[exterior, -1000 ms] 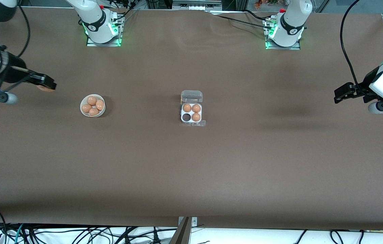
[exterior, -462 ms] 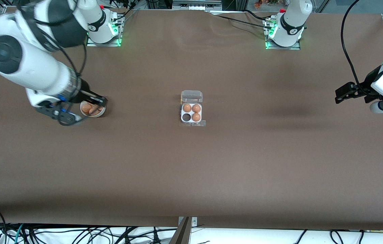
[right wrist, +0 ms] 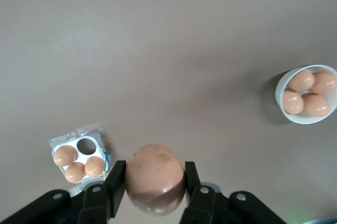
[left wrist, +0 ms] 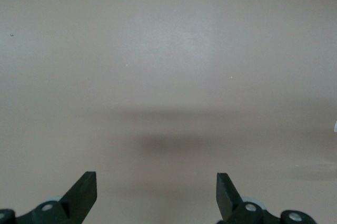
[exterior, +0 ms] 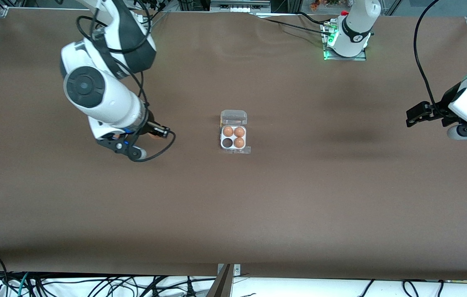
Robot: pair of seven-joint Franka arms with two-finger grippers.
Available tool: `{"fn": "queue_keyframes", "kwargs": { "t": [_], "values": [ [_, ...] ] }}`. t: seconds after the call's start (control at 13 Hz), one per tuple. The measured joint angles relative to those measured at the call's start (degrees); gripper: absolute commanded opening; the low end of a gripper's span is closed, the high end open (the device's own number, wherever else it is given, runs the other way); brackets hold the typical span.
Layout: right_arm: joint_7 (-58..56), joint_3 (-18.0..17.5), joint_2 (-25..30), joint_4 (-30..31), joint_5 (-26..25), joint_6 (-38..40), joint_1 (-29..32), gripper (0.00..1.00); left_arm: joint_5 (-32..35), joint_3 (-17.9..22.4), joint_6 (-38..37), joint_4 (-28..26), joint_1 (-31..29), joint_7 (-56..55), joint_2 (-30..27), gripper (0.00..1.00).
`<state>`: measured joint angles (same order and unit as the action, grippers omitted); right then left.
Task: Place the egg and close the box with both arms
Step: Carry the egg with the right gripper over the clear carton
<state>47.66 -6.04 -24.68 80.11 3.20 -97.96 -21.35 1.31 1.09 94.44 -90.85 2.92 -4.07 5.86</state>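
Front view: right gripper (exterior: pixel 160 133) up over the table (exterior: pixel 233 214) between bowl spot and box, fingers clamped on the egg (right wrist: pixel 155 177), seen clearly in right wrist view. Bowl (right wrist: pixel 308 95) with four eggs shows in right wrist view only; the arm covers it in front. Box (exterior: pixel 233 136) mid-table, lid open, three eggs in cells, the empty cell nearest the front camera toward the right arm's end. Left gripper (exterior: pixel 418 114) waits over the left arm's end, fingers spread wide, holding nothing.

No legible text — (labels, numbers) none.
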Motion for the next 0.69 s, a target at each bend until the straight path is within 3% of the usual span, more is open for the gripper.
{"fn": "queue_keyframes", "kwargs": {
  "t": [0.69],
  "values": [
    [6.41, 0.05, -11.25, -4.01, -0.01, -9.64, -7.84, 0.00, 0.00, -0.35, 0.07, 0.00, 0.46, 0.00, 1.38, 1.00]
  ]
}}
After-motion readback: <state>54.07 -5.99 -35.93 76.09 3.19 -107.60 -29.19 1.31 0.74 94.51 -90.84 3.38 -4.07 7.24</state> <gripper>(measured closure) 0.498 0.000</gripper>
